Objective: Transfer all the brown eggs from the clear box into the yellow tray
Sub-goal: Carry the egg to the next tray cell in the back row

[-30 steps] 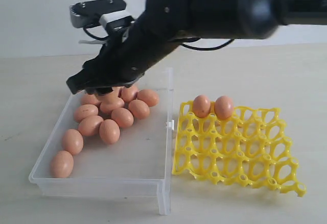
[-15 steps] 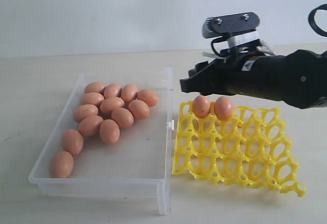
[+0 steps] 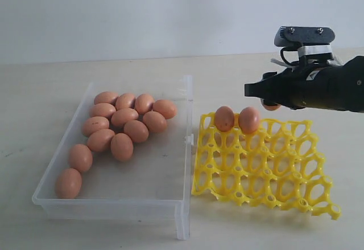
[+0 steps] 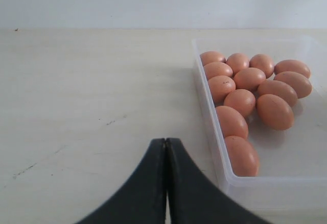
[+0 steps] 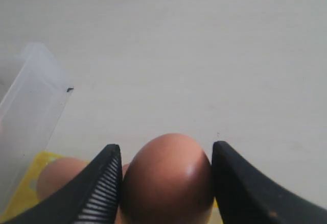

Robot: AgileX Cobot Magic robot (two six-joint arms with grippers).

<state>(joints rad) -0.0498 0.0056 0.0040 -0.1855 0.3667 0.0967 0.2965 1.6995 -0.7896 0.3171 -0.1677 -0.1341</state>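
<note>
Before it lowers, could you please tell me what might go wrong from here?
The smooth brown egg pinched in the right tool hangs above the yellow plastic lattice tray, near its far row; released off-centre, it could miss a cup and roll off. Descending, the tool could knock the two seated eggs.

Pale beige tabletop (image 3: 45,90) — faintly scuffed, white wall (image 3: 142,16)

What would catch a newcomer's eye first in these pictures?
The right gripper, over the far side of the yellow tray, clasps one brown egg. Two eggs sit in the tray's far row, and a cluster of eggs lies in the clear box beside it.
</note>
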